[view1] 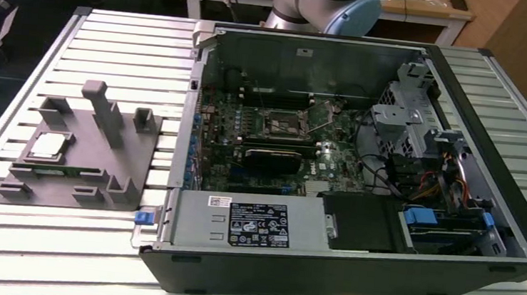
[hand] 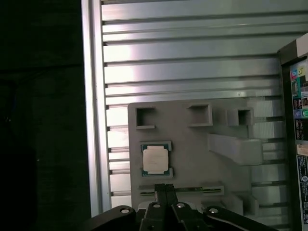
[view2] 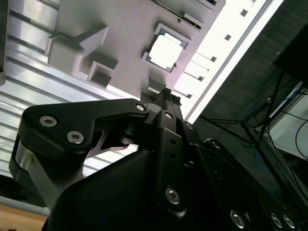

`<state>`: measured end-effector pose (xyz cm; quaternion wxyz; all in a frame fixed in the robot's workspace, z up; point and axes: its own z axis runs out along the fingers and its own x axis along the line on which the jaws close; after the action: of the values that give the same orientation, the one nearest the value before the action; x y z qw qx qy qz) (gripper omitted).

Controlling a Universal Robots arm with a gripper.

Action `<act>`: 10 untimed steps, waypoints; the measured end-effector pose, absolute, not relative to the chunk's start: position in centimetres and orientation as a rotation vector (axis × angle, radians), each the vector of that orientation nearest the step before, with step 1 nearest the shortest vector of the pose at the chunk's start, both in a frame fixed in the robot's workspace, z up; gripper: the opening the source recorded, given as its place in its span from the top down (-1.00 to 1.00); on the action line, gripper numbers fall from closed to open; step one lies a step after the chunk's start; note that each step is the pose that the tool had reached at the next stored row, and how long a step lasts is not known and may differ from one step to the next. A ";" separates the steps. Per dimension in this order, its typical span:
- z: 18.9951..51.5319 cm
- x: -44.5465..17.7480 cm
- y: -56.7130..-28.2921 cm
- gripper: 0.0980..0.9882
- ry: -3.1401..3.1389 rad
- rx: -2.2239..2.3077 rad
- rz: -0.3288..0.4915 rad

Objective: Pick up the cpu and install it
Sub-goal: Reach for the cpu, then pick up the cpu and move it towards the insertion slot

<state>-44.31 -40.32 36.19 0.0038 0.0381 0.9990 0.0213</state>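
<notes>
The cpu (view1: 49, 144), a small square chip with a pale metal top, lies flat in a framed pocket of the grey fixture (view1: 89, 175) on the exterior view's left. Both wrist views look down on it: the cpu (hand: 155, 160) sits in the fixture (hand: 192, 139), and the cpu (view2: 166, 52) shines bright. My gripper (hand: 166, 191) hovers well above the fixture, roughly over the chip. Its dark fingers (view2: 168, 98) are pressed together, shut on nothing.
An open computer case (view1: 490, 174) lies on the slatted metal table (view1: 110, 41), right of the fixture, with the motherboard socket (view1: 283, 124) exposed. A white-labelled grey metal box (view1: 257, 222) sits at its near side. The fixture carries one tall post (view1: 104, 108). The table edge (hand: 94, 120) runs near the fixture.
</notes>
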 end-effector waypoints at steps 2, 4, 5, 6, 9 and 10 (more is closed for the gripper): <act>36.1 -44.6 -40.3 0.96 3.131 0.119 0.067; 36.0 -44.9 -40.3 0.96 3.131 0.119 0.067; 36.0 -44.9 -40.3 0.96 3.131 0.119 0.067; 36.0 -44.9 -40.3 0.96 3.131 0.119 0.067; 36.0 -44.9 -40.3 0.96 3.132 0.119 0.063; 36.0 -44.9 -40.3 0.96 3.132 0.119 0.063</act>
<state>-44.93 -40.32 35.97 0.0035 0.0381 0.9991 0.0201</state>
